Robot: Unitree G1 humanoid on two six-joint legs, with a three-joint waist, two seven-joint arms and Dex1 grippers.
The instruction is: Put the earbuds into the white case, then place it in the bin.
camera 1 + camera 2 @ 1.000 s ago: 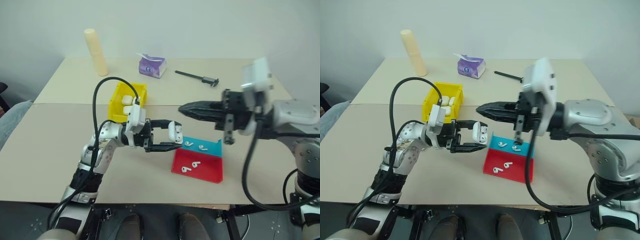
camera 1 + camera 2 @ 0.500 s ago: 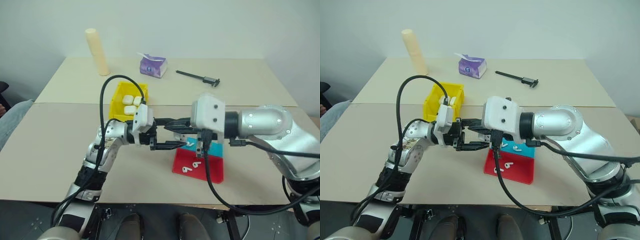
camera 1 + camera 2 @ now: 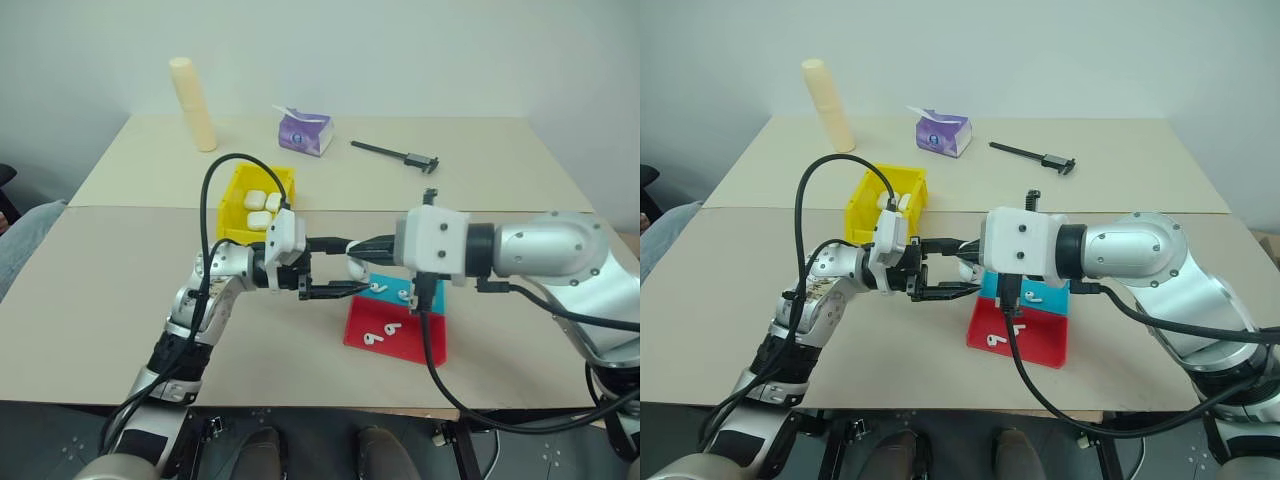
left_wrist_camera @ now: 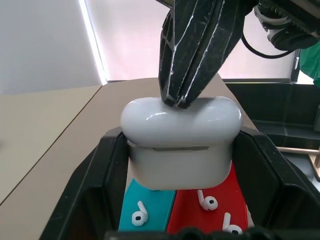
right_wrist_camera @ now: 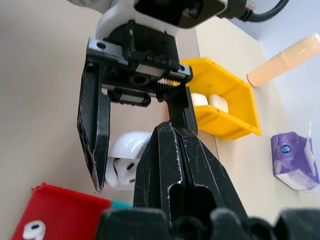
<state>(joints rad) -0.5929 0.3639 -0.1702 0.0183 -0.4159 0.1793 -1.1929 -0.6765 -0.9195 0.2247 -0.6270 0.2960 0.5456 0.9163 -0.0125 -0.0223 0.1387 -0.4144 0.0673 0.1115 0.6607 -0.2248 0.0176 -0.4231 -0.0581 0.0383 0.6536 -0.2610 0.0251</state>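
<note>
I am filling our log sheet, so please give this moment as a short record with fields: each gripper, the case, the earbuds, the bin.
left gripper: shut on the white case, held above the table
right gripper: shut, tips pressed on the case lid
case lid: open
earbuds: loose on the red-and-teal tray
bin: yellow, behind the left gripper, white cases already inside

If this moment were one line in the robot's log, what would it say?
left end effector: shut on white case | right end effector: shut, tips on case lid | earbuds: on tray
</note>
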